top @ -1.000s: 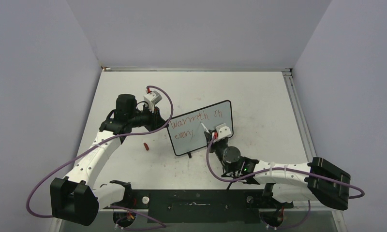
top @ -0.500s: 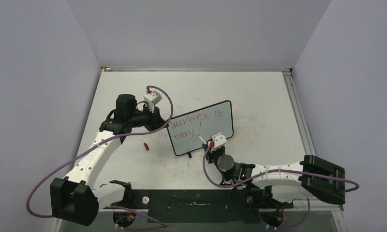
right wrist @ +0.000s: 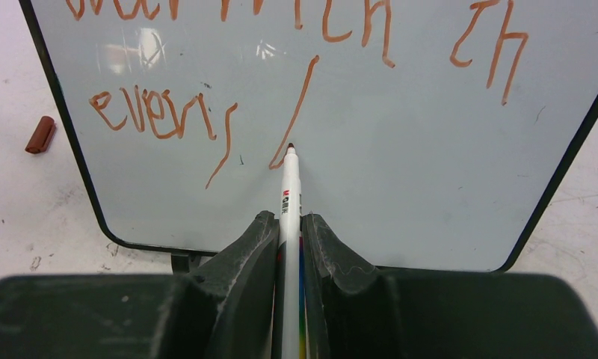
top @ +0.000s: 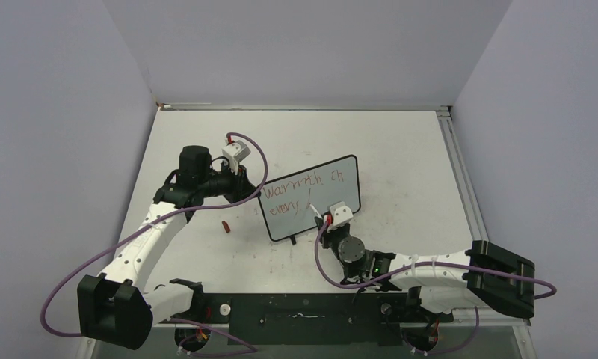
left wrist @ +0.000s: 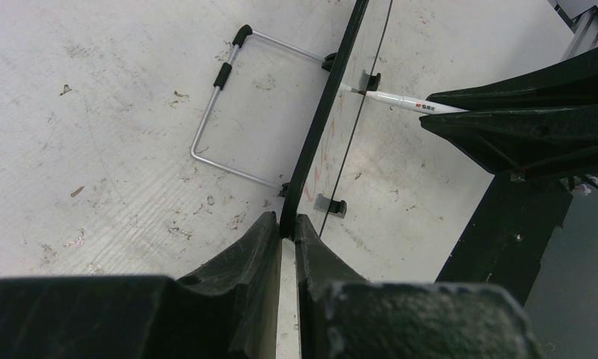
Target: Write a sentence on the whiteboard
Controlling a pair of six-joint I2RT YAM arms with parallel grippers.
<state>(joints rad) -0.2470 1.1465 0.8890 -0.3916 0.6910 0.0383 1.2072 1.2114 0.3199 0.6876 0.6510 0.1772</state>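
Red lettering (right wrist: pixel 150 118) could be skewed if the whiteboard (right wrist: pixel 430 172), pinched by the left end effector (left wrist: pixel 283 226), slips under the right end effector's (right wrist: pixel 288 224) clamped marker (right wrist: pixel 289 179).

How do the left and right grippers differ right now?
The left gripper is shut on the side edge of the whiteboard; the right gripper is shut on a white marker. The left holds from the board's side; the right faces its written surface, marker tip at the board. Both are shut.
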